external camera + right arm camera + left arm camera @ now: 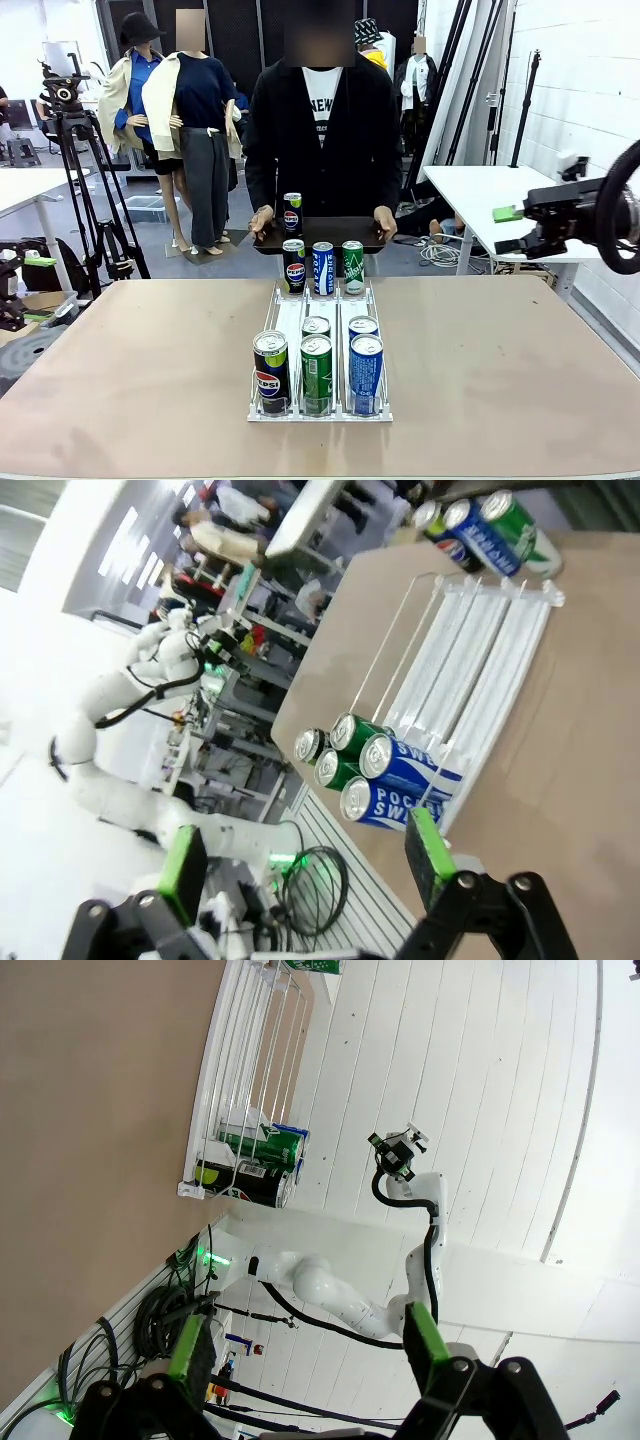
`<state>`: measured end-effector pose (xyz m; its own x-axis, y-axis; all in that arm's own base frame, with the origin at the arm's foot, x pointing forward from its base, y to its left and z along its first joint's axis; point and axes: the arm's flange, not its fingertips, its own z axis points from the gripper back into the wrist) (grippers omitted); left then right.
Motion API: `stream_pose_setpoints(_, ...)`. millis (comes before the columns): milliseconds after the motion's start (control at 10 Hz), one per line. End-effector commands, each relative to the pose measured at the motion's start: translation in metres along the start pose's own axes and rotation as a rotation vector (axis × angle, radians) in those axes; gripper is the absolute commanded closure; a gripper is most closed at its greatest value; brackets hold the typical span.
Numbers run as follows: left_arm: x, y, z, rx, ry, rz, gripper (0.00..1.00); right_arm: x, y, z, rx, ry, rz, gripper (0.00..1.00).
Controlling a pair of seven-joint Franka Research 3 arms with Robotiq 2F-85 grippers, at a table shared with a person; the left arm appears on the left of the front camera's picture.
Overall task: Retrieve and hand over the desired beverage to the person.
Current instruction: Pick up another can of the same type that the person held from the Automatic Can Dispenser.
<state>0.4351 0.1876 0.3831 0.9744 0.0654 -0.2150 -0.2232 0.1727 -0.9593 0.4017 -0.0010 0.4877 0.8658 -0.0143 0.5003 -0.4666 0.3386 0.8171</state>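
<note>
- As seen from the front view, the person (320, 130) stood at the far side of the table (520, 380), holding a black tray (330, 233) with one hand (262, 220) at one end and the other hand (385, 222) at the opposite end.
- Tray can (292, 213): black, Pepsi print, upright on the tray near the picture-left end.
- White rack (283, 318): three lanes, lying mid-table.
- Far end of rack: far black can (294, 266), far blue can (323, 268) and far green can (353, 267) stood upright side by side.
- Near end of rack: near black can (271, 372) stood alone in the left lane. Near green can (316, 374) stood in the middle lane with a second green can (316, 327) just behind it. Near blue can (366, 373) stood in the right lane with a second blue can (363, 326) just behind it.
- Right gripper (512, 230): raised beyond the table's right edge, jaws spread, nothing between them, well apart from every can.
- Left wrist view: left gripper (305, 1355) had its jaws spread wide and held nothing. Beyond it the table, the rack and the near cans appeared sideways, and the white right arm (330, 1295) stood farther off.
- Right wrist view: the right gripper's jaws were spread and held nothing. The rack ran diagonally, with the near cans clustered at its closer end and the three far cans by the top edge. The white left arm (110, 695) stood past the table.
</note>
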Motion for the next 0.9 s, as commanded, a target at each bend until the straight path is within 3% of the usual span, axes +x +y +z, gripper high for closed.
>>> stream_pose_setpoints(0, -0.005, -0.002, 0.001, 0.006, 0.001, -0.002, 0.00, 0.005, 0.020, -0.028, -0.075, 0.093, 0.009, 0.00)
stream_pose_setpoints(800, -0.005, -0.002, 0.001, 0.006, 0.001, -0.002, 0.00, -0.008, 0.112, -0.145, -0.309, 0.316, 0.101, 0.00)
